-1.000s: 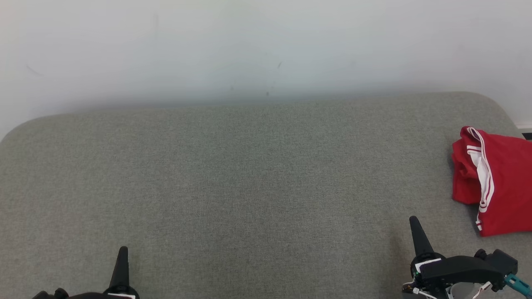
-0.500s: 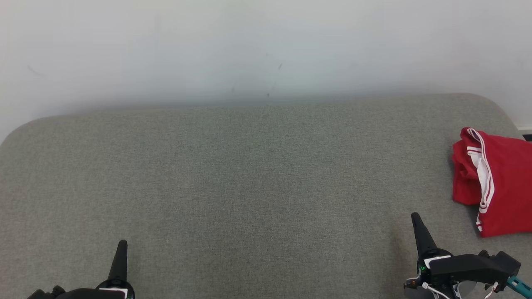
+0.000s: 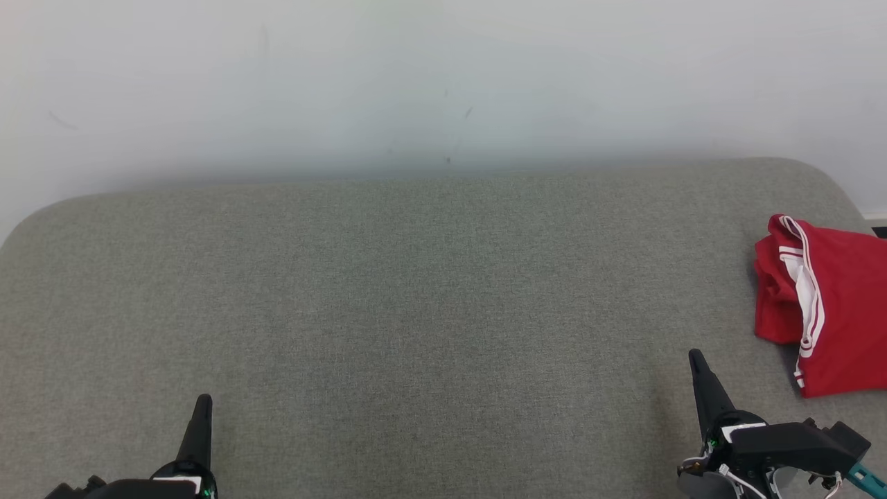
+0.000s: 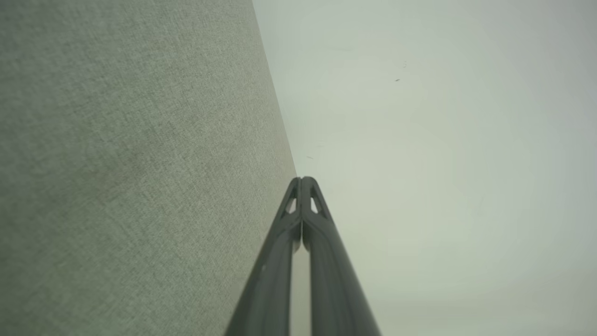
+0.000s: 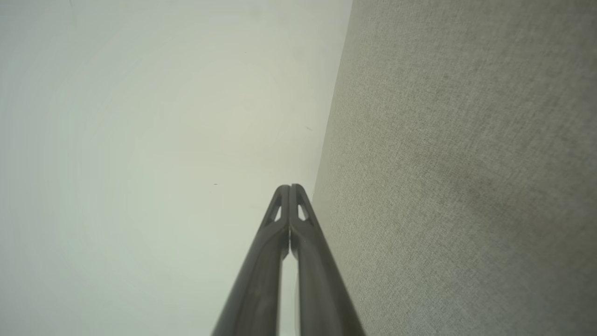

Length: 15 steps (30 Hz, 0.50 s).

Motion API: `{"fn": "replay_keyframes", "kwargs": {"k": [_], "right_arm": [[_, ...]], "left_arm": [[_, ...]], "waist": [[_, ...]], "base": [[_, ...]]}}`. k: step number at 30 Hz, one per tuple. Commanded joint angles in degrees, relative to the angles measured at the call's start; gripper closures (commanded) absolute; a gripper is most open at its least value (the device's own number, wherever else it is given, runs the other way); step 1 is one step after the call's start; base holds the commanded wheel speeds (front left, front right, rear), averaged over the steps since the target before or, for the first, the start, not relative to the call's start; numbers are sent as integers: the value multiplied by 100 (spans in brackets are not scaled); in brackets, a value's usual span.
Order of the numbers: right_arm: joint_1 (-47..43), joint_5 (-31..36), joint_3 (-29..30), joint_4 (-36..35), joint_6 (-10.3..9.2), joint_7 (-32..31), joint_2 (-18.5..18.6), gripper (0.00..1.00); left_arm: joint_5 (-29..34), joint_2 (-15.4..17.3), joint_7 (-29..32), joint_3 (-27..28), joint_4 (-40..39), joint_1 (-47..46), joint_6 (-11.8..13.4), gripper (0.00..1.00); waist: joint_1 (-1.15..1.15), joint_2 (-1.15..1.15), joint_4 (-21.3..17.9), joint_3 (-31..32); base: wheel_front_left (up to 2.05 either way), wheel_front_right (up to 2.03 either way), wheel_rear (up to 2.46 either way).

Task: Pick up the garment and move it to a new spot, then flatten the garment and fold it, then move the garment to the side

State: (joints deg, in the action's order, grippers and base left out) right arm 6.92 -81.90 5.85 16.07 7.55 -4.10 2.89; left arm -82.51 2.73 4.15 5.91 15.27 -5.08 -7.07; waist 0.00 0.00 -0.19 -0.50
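Observation:
A red garment (image 3: 838,305) with white stripes lies folded at the right edge of the grey fabric surface (image 3: 416,291), partly cut off by the head view's border. My right gripper (image 3: 695,357) stands at the lower right, shut and empty, its tips below and left of the garment. At the lower left, my left gripper (image 3: 203,400) is shut too, far from the garment. In the left wrist view my left gripper (image 4: 302,179) has its fingertips pressed together, nothing between them. The right gripper (image 5: 289,187) looks the same in the right wrist view.
A pale wall (image 3: 443,83) rises behind the grey surface, whose far corners are rounded. The cushion's right edge (image 3: 849,197) runs close to the garment.
Both grippers have crept slightly forward, up the head view. The picture has shifted down a little, so the camera moved. The garment lies as before.

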Motion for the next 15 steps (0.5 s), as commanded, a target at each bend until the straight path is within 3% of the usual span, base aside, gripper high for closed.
{"fn": "replay_keyframes", "kwargs": {"k": [1, 15], "right_arm": [[-46, -124, 14, -47, -10, -50, -3, 100], [-73, -757, 57, -160, -11, -194, -3, 100]], "left_arm": [[-152, 23, 43, 22, -55, -110, -21, 100], [-727, 23, 191, 62, -98, -135, -53, 100]], "waist": [[0, 0, 1, 2], [0, 0, 13, 26]], "base": [[0, 0, 0], [0, 0, 0]]}}
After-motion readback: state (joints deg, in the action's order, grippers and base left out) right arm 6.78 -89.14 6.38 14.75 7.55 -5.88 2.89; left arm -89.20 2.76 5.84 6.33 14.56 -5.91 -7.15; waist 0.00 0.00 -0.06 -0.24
